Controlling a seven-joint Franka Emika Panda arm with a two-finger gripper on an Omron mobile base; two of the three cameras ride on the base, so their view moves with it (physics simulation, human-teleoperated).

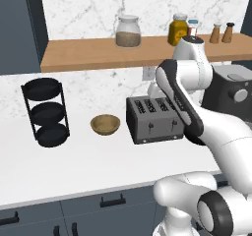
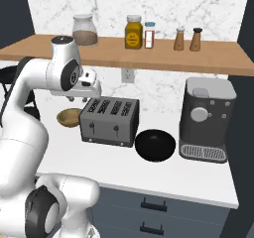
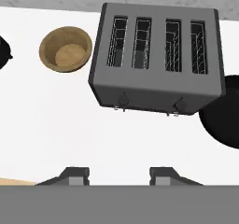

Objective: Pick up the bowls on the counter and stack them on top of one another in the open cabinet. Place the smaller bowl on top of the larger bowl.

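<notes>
Above the counter (image 2: pixel 149 175), in front of the toaster (image 3: pixel 156 59), we are holding the gripper (image 3: pixel 119 174) high and empty, its two fingertips standing apart with nothing between them. We are looking straight down on the work: the tan bowl (image 3: pixel 65 48) is sitting on the counter just beside one end of the toaster, towards the rack (image 1: pixel 46 113), and the black bowl (image 2: pixel 155 145) is sitting at the other end, between the toaster and the coffee machine (image 2: pixel 206 118), towards the counter's front edge. Both bowls are lying upright and untouched, well apart from each other with the toaster between them. On the shelf (image 1: pixel 98 53) we are seeing jars and shakers but no bowl, so we are judging the task as barely begun: neither bowl is lifted yet. Left for us are fetching the black bowl to the shelf, then setting the tan one inside it.
</notes>
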